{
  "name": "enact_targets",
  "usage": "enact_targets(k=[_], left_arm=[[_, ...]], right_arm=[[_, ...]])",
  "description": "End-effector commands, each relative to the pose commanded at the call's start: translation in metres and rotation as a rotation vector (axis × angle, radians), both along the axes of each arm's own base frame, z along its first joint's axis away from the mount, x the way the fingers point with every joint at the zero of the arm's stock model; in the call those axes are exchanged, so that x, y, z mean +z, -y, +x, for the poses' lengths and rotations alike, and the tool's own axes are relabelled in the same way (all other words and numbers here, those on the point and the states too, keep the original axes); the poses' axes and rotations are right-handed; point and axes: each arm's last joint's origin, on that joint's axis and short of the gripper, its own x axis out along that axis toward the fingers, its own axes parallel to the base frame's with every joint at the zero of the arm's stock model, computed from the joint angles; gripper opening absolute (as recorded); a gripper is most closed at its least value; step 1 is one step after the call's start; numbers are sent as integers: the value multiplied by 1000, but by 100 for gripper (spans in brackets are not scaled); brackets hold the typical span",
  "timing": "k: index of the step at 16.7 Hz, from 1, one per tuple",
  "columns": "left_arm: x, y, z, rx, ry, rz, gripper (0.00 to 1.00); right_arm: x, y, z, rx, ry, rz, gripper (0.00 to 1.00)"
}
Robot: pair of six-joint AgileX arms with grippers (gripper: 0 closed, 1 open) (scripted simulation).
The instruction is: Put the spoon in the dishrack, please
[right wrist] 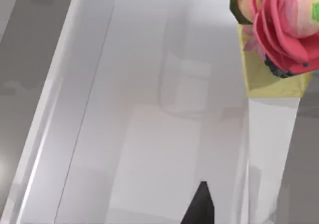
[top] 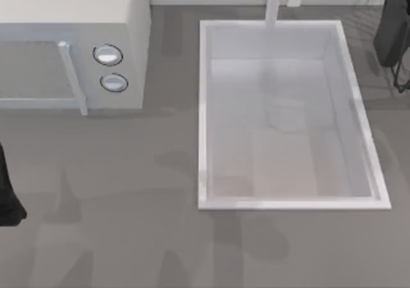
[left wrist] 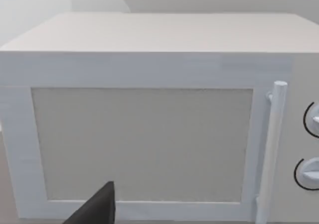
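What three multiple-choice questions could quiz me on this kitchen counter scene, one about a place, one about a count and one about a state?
1. In the top view, where is the microwave relative to the sink basin?
A. To its right
B. Inside it
C. To its left

2. How many round knobs are on the microwave's front?
A. One
B. Two
C. Four

3. What state is the microwave's door in?
A. Shut
B. Swung wide open
C. Taken off

Answers:
1. C, since the microwave is at the top view's upper left and the basin is right of it.
2. B, since two knobs sit one above the other beside the door.
3. A, since the door lies flush with the front in the left wrist view.
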Motion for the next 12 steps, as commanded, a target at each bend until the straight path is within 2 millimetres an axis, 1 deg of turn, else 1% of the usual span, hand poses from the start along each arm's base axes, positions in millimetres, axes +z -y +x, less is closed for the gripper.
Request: enact_targets(k=[2, 3, 5, 6, 7, 9, 11, 12], left_arm=[[0, 0, 0, 0, 0, 0, 100], [0, 0, 0, 0, 0, 0, 100], [0, 0, 0, 0, 0, 0, 100], [0, 0, 0, 0, 0, 0, 100], [0, 0, 0, 0, 0, 0, 100], [0, 0, 0, 0, 0, 0, 100], [0, 0, 0, 0, 0, 0, 100], [0, 0, 0, 0, 0, 0, 100]], right_arm=[[15, 37, -3, -93, 210, 31, 0], [23, 55, -8, -134, 315, 29, 0], [39, 84, -24, -200, 507, -3, 0], [46, 95, -34, -225, 588, -29, 0], [52, 104, -44, -245, 657, -57, 0], [61, 114, -61, -268, 756, -107, 0], [66, 118, -71, -276, 807, -138, 0], [67, 118, -72, -277, 814, -143, 0]])
